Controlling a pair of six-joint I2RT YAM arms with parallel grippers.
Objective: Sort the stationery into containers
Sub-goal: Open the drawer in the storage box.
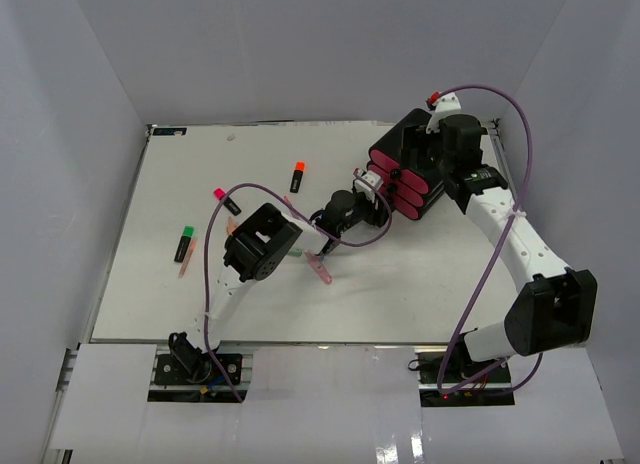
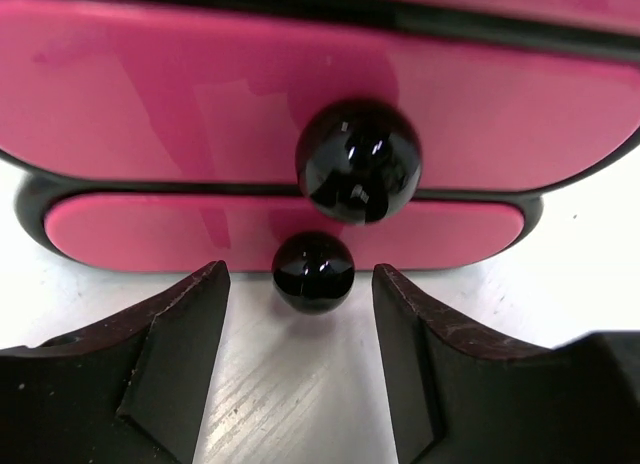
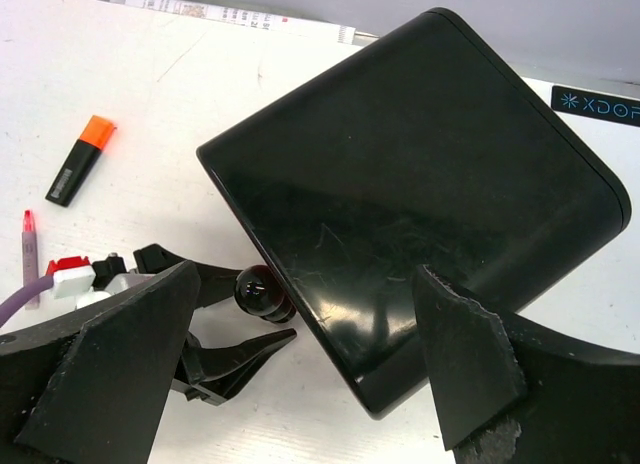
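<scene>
The left arm reaches low across the worktop (image 1: 400,294), the left gripper (image 2: 300,271) part-open either side of a drawer knob (image 2: 313,272), gripping nothing; the right arm arches over the black box (image 3: 430,164), the right gripper (image 3: 308,274) spread wide above it. Three pink drawers (image 1: 400,181) stand far right; three highlighters (image 1: 297,172) lie left.

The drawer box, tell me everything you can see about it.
The drawer box is a glossy black, round-cornered case, plastic by its look, faintly scratched, upright at the table's far right. Three shut pink drawer fronts with round black knobs face the left gripper, whose open fingers flank the lowest knob without touching. The right gripper, open, hovers above its top.
</scene>
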